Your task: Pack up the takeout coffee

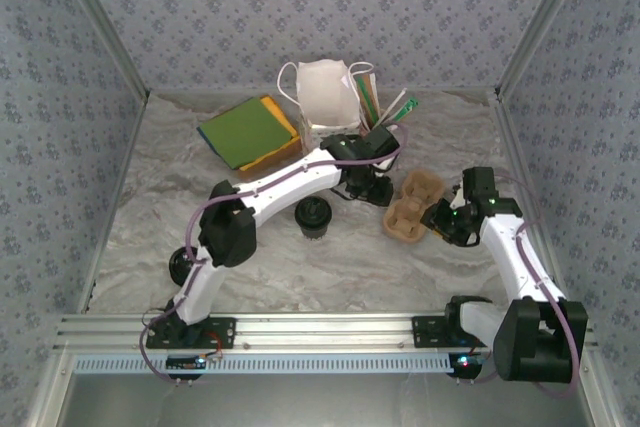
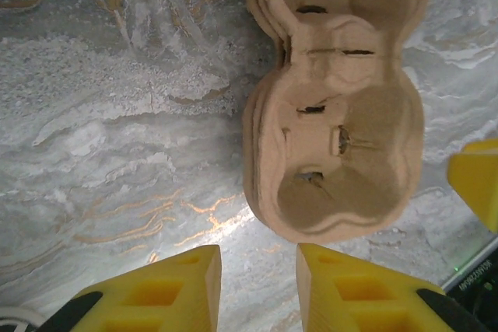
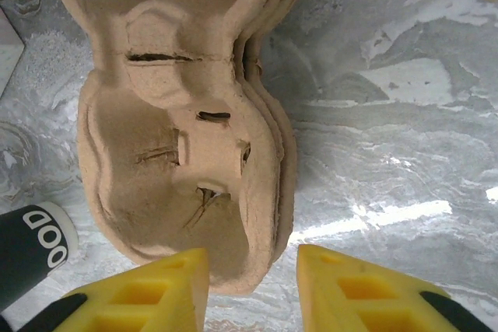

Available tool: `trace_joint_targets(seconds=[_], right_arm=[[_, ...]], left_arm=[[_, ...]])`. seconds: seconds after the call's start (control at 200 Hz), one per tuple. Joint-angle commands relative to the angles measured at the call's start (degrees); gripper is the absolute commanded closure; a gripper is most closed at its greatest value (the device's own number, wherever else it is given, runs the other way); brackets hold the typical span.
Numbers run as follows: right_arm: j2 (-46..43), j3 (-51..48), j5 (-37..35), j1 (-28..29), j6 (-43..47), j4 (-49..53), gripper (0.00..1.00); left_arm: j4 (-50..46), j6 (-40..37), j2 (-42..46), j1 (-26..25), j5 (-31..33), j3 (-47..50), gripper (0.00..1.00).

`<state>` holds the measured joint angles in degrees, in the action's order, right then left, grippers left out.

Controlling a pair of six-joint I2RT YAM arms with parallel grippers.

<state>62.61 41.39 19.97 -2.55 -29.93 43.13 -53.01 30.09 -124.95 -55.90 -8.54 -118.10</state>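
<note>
Left tool (image 2: 258, 254) near upright takeout coffee (image 1: 313, 215)

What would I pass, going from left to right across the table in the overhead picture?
Dark round thing, partly hidden → stack of coloured paper with a green top → takeout coffee → cardboard cup carrier. The white bag is left out, since it overlaps the coffee in that direction.

The coffee (image 1: 313, 217) is a small dark paper cup capped with a round black lid. It stands upright on the table (image 1: 300, 282) near the middle, left of the carrier (image 1: 412, 207) and apart from it.
</note>
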Motion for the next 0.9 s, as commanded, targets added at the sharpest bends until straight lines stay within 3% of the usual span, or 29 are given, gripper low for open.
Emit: trace_joint_targets(seconds=[0.0, 0.235, 0.895], right_arm=[[1.0, -0.7, 1.7, 0.2, 0.4, -0.8, 0.69], [4.0, -1.5, 1.1, 1.9, -0.2, -2.3, 0.73], [5.8, -1.4, -0.4, 2.2, 0.0, -2.3, 0.73]], left_arm=[[-1.4, -0.4, -2.1, -0.1, -1.3, -3.2, 0.71], [-0.4, -1.3, -5.1, -0.3, -5.3, -4.0, 0.71], [0.0, -1.9, -8.9, -0.2, -7.6, -4.7, 0.68]])
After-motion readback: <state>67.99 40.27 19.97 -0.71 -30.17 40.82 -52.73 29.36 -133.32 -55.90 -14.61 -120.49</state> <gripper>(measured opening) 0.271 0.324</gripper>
